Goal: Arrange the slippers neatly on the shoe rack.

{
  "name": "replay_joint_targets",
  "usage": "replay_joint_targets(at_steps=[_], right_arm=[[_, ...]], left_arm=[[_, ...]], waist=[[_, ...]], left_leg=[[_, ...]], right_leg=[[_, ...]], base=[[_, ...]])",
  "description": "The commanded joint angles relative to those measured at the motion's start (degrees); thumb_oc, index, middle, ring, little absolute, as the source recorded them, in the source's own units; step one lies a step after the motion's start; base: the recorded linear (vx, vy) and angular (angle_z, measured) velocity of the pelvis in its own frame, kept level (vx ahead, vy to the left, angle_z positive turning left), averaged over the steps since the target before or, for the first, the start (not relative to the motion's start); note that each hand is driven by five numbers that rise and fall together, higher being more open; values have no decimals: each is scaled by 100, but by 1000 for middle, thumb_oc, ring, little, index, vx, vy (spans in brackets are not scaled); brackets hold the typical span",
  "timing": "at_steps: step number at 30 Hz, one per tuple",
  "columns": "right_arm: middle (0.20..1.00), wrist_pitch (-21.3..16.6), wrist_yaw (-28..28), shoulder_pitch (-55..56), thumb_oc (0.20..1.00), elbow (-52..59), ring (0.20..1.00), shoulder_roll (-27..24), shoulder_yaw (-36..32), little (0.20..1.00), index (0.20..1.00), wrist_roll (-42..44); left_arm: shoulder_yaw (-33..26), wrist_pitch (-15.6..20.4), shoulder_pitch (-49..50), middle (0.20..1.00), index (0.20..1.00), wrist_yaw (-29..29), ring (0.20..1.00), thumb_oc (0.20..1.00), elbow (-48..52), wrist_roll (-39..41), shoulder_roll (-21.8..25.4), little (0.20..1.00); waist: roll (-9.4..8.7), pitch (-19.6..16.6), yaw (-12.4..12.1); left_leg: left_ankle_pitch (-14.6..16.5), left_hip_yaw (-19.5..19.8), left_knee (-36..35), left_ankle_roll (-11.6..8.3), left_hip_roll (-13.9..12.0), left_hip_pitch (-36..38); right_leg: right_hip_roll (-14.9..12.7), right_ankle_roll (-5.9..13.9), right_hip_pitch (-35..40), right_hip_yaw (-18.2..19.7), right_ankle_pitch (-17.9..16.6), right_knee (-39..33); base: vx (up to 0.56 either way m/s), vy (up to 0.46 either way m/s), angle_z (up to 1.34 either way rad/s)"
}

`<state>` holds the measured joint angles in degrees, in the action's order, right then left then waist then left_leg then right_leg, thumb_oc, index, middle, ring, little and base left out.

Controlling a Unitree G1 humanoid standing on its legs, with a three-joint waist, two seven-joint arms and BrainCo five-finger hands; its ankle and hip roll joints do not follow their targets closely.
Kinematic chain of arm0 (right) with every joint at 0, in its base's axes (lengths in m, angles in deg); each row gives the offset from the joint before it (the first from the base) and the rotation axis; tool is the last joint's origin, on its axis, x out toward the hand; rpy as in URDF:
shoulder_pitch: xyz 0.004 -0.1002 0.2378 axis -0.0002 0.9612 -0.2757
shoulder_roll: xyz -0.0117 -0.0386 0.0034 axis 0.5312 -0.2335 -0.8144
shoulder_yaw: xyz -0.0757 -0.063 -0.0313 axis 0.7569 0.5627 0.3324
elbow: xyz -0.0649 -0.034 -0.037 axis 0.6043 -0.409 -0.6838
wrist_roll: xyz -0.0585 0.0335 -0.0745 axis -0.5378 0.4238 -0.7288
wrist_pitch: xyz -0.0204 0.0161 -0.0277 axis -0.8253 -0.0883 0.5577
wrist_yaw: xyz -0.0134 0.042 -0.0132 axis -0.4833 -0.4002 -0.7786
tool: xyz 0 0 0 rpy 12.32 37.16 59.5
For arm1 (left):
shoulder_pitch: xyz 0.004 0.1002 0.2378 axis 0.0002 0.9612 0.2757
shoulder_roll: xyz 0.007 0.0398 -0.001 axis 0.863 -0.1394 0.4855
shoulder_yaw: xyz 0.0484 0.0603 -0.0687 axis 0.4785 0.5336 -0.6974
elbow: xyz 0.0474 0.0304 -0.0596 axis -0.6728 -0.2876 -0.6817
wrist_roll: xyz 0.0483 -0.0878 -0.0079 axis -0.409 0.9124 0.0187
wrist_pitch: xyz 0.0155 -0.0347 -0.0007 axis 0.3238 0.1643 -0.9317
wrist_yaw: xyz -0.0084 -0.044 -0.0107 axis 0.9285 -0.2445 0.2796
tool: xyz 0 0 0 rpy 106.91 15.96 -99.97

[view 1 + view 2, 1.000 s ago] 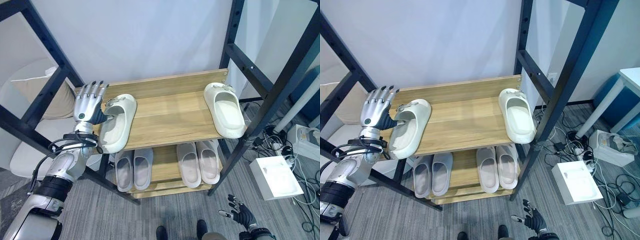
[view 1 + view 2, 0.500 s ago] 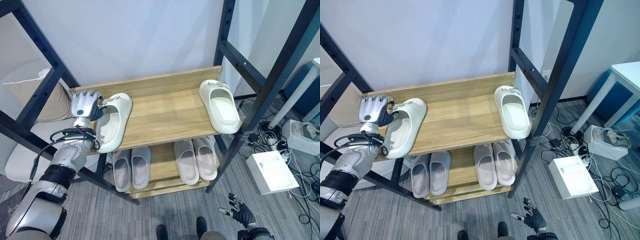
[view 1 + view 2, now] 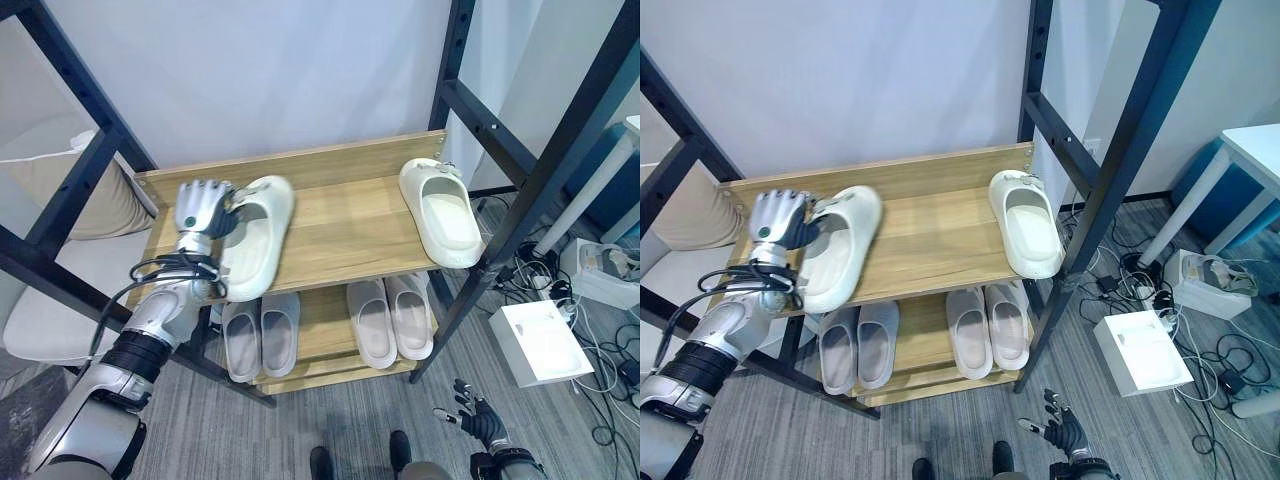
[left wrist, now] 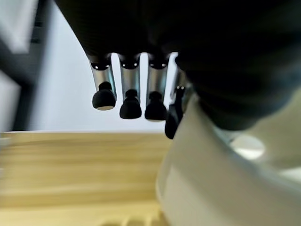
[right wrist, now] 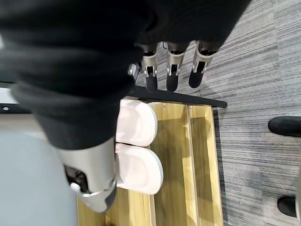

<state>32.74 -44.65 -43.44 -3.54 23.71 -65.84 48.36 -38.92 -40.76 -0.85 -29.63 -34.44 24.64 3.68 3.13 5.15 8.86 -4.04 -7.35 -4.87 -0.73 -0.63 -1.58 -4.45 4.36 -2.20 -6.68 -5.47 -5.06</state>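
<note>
Left hand (image 3: 198, 209) at left end of shoe rack (image 3: 340, 225) top shelf, fingers curled round toe end of cream slipper (image 3: 256, 237). Slipper lies lengthwise, heel past front edge of shelf. Second cream slipper (image 3: 441, 211) at right end of same shelf, well apart from first, heel toward front edge. Lower shelf: two pairs of grey slippers (image 3: 329, 327) side by side. Right hand (image 3: 476, 420) low at bottom right above grey floor, fingers spread. White box (image 3: 542, 343) on floor right of rack.
</note>
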Motion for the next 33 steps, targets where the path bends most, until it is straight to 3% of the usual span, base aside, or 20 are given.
replay_joint_targets(at_steps=[1, 17, 25, 26, 27, 28, 29, 30, 33], right_arm=[[1000, -178, 75, -326, 1000, 96, 1000, -16, 94, 1000, 1000, 207], [1000, -208, 346, -442, 1000, -69, 1000, -59, -51, 1000, 1000, 377], [1000, -213, 335, -445, 1000, -52, 1000, -45, -2, 1000, 1000, 395], [1000, -210, 328, -432, 1000, -52, 1000, -38, 9, 1000, 1000, 382], [1000, -212, 329, -429, 1000, -55, 1000, -30, 11, 1000, 1000, 373], [1000, -209, 322, -421, 1000, -54, 1000, -27, 9, 1000, 1000, 375], [1000, -212, 314, -407, 1000, -41, 1000, -16, 10, 1000, 1000, 376], [1000, -212, 313, -406, 1000, -41, 1000, -16, 10, 1000, 1000, 376], [1000, -220, 303, -377, 1000, -42, 1000, -29, -34, 1000, 1000, 406]], left_arm=[[62, 108, -1215, 200, 200, -126, 200, 200, -281, 72, -131, 200], [1116, -126, -2569, 200, 200, 66, 200, 200, -2185, 309, -803, 200], [1164, -169, -2530, 200, 200, 139, 200, 200, -2509, 414, -978, 200], [1175, -193, -2528, 341, 341, 157, 341, 341, -2524, 404, -1012, 341], [1178, -194, -2520, 423, 423, 154, 423, 423, -2563, 394, -1046, 423], [1163, -199, -2521, 448, 448, 171, 448, 448, -2528, 392, -1021, 448], [1143, -220, -2513, 294, 294, 178, 294, 294, -2519, 371, -1015, 294], [1142, -221, -2510, 225, 225, 180, 225, 225, -2516, 369, -1014, 225], [1071, -279, -2443, 200, 200, 192, 200, 200, -2544, 306, -940, 200]], waist=[[78, 122, 213], [353, 169, 695], [373, 190, 712], [365, 186, 700], [357, 186, 697], [350, 182, 675], [338, 178, 659], [337, 178, 662], [295, 169, 588]], left_leg=[[576, 142, -13, -146, 97, 486], [602, -243, -13, -141, 71, 535], [609, -291, -13, -155, 51, 561], [609, -273, -13, -156, 49, 561], [607, -257, -13, -157, 50, 560], [606, -241, -13, -157, 46, 560], [605, -219, -13, -158, 47, 561], [605, -215, -13, -158, 47, 562], [598, -130, -13, -169, 49, 571]], right_leg=[[-4, 333, 459, -236, 583, 23], [30, 362, 280, 97, 524, 67], [54, 356, 285, 112, 539, 70], [56, 351, 297, 89, 543, 67], [56, 349, 309, 67, 550, 65], [56, 348, 323, 46, 557, 64], [52, 341, 343, 22, 564, 60], [51, 341, 346, 18, 565, 60], [58, 324, 410, -72, 596, 46]], base=[[3, -18, -9], [16, -8, -12], [14, -8, -2], [22, -31, 0], [0, 0, 0], [16, -23, 3], [0, 0, 0], [0, 0, 0], [3, -9, 1]])
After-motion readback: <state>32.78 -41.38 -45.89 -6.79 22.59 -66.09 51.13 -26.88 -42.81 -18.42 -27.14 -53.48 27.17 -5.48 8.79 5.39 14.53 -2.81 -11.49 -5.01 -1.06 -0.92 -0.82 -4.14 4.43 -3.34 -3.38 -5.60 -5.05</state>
